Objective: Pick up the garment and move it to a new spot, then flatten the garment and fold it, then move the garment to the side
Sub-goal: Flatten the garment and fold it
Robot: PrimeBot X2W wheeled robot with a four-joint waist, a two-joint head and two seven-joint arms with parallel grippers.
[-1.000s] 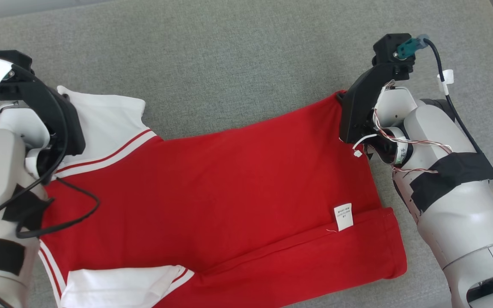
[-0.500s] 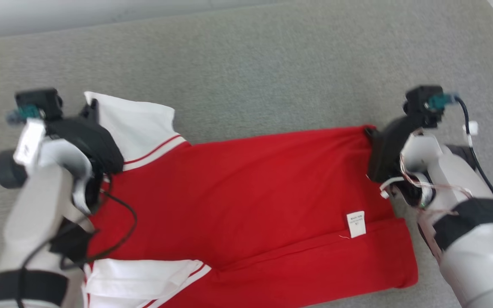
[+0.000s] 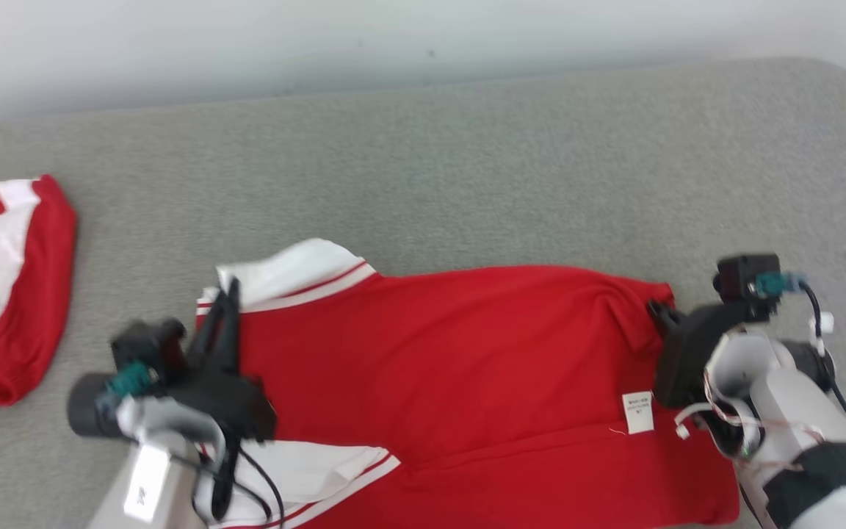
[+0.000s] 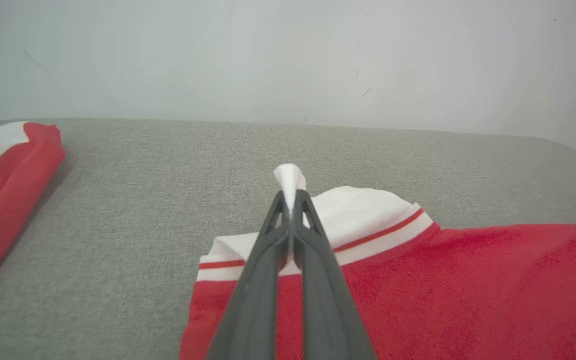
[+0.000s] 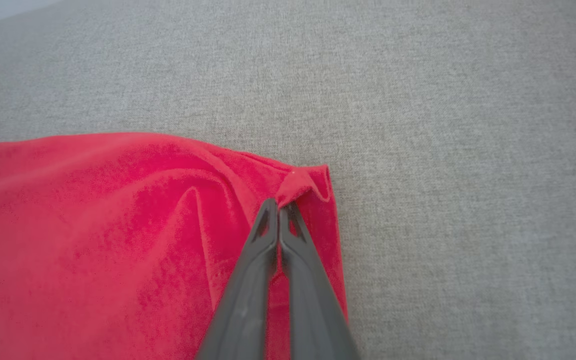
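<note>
Though corner-pinched, garment (image 3: 467, 353) amid open cushion (image 3: 467, 147).

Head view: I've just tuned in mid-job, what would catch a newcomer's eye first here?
The red shirt with white sleeves stands out, spread across the grey cushion. The left gripper pinches its white sleeve corner and the right gripper its red hem corner, each corner puckered into a small peak. A second red-and-white garment lies apart at the far left.
</note>
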